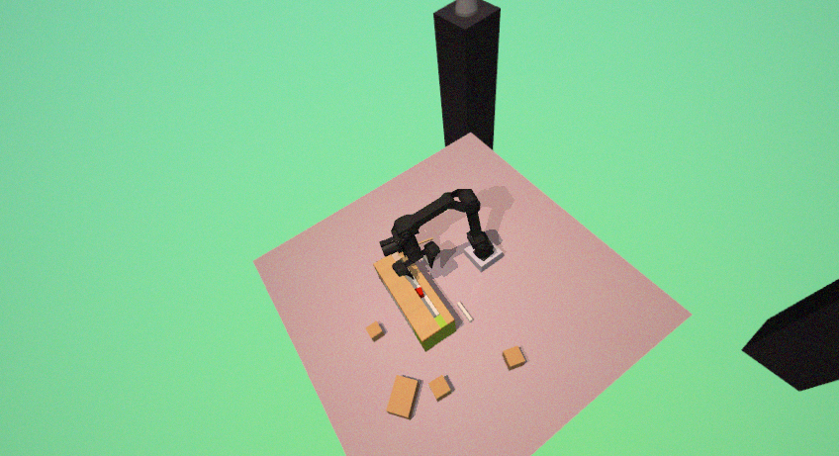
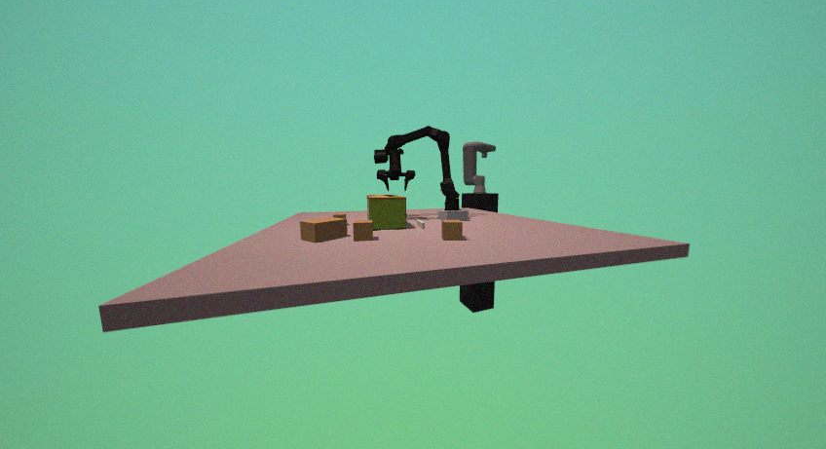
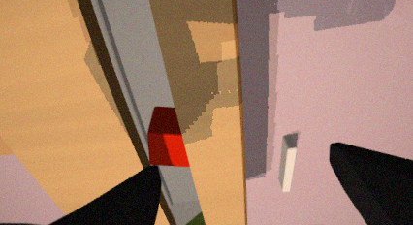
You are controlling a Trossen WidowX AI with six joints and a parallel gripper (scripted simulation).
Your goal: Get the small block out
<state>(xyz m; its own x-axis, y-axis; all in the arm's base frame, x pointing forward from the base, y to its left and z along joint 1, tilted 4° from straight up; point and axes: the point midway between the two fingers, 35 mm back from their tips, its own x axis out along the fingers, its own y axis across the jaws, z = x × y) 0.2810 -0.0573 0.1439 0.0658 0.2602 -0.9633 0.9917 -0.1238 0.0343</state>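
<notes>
We hover over the far end of the long tan wooden box [image 1: 412, 302] on the pink table [image 1: 559, 311]. The small red block [image 3: 167, 144] is inside, on its grey shelf [image 3: 141, 89]. Getting it out is the step in hand; next we likely need a tool, perhaps the pale stick [image 3: 288, 162] lying beside the box. Our black claw [image 2: 396, 181] hangs wide open, holding and touching nothing.

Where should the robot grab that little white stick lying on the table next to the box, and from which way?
Probably from straight above, around the middle of the white stick, fingers on its two long sides. It lies flat on the table, apart from the box, and is long and narrow, so the short way across fits best. The gripper hangs open and empty.
</notes>
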